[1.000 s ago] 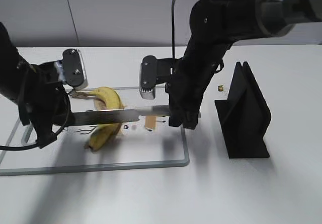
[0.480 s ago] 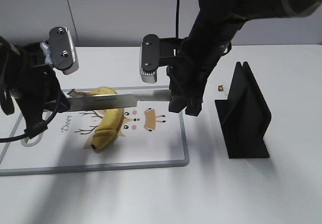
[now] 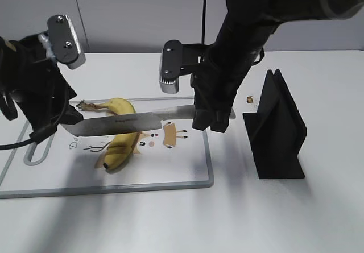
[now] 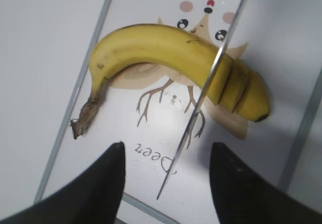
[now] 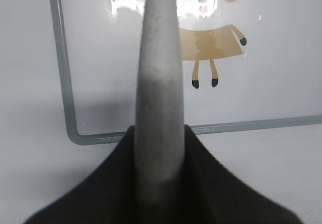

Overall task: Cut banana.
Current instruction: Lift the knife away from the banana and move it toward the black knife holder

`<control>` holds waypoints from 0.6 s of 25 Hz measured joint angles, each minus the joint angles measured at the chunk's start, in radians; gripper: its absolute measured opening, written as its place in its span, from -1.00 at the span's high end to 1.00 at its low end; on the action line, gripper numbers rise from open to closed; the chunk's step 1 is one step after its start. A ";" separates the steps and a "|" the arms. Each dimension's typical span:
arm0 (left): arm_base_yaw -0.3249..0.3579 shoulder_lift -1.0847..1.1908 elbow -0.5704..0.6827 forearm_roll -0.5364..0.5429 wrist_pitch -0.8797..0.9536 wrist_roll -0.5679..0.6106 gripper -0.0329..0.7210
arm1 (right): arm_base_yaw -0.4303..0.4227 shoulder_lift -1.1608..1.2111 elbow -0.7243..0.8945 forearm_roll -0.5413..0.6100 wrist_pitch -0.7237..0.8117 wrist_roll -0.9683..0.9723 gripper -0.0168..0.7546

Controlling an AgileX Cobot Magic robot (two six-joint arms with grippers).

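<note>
The banana lies on a white cutting board printed with a cartoon deer, the board resting on the white table. Its brown stem points toward the left arm and its black tip toward the front edge of the board. In the left wrist view the banana shows several cuts across the end near its tip, the slices lying close together. The right hand is closed on the grey handle of a knife, whose long blade stretches leftward over the banana, raised above it as far as the exterior view shows. The left hand hangs over the board's left end with its two dark fingers spread apart, holding nothing. A black stand sits on the table to the right of the board
</note>
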 joint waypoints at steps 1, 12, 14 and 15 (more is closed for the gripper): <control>0.000 -0.009 0.000 -0.003 -0.005 -0.001 -0.47 | 0.000 -0.003 0.001 0.000 0.000 0.001 0.54; 0.060 -0.145 -0.048 0.004 0.016 -0.279 -0.65 | 0.000 -0.083 0.002 0.000 0.027 0.018 0.54; 0.112 -0.150 -0.104 0.035 0.087 -0.413 -0.65 | 0.000 -0.096 0.002 0.000 0.029 0.070 0.54; 0.135 -0.150 -0.138 0.059 0.130 -0.469 -0.65 | 0.000 -0.103 -0.002 0.000 0.029 0.109 0.54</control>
